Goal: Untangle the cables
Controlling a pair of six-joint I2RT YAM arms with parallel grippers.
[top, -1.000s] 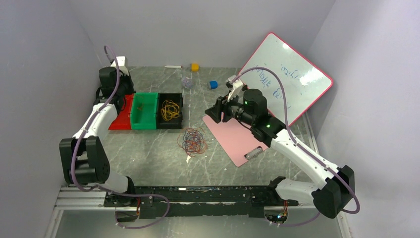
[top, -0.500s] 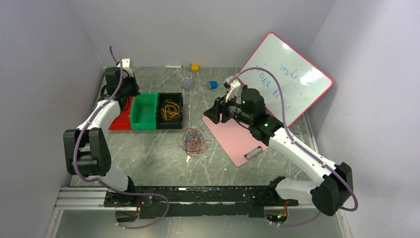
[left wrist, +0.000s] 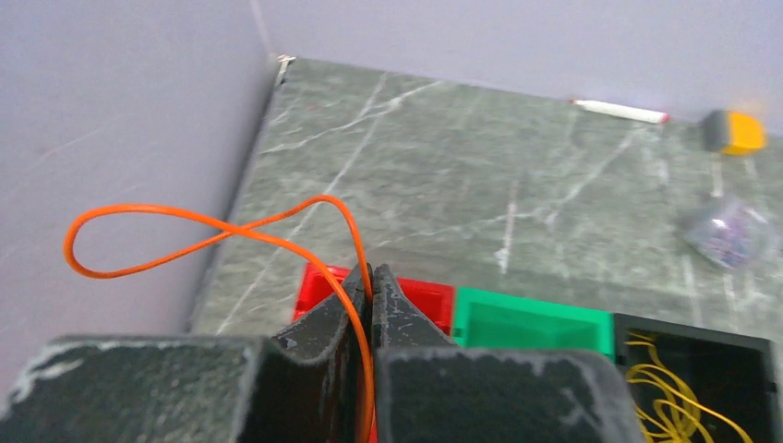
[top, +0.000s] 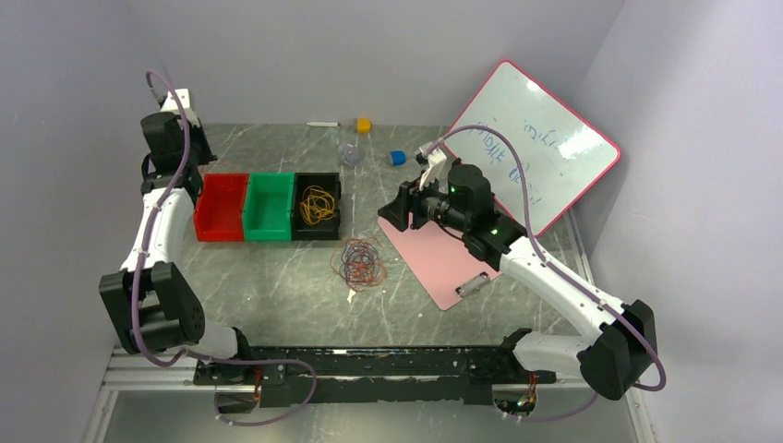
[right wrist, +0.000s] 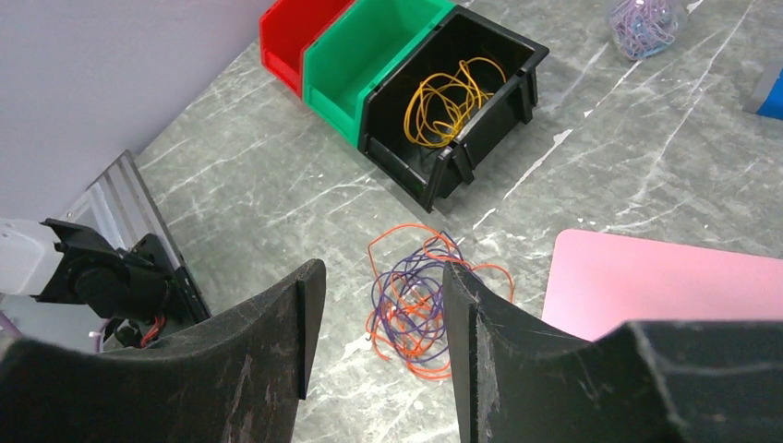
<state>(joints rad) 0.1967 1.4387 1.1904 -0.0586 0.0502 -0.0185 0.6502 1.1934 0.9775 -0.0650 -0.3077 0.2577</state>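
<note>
A tangle of orange and purple cables (top: 358,262) lies on the table in front of the bins; it also shows in the right wrist view (right wrist: 420,305). A yellow cable (top: 318,205) lies coiled in the black bin (right wrist: 434,180). My left gripper (top: 175,171) is raised near the left wall, behind the red bin (top: 222,205). In the left wrist view this gripper (left wrist: 371,277) is shut on a thin orange cable (left wrist: 367,388) that loops out to the left. My right gripper (top: 392,210) hovers open and empty above the tangle, jaws half apart (right wrist: 383,277).
A green bin (top: 270,208) stands between the red and black bins. A pink clipboard (top: 443,258) lies right of the tangle, under my right arm. A whiteboard (top: 536,148) leans at the back right. A yellow block (top: 364,125), a blue block (top: 397,158), a clear bag (top: 349,153) and a pen (top: 323,124) lie at the back.
My left gripper has risen from over the red bin and swung left and back toward the wall. The right arm has barely moved.
</note>
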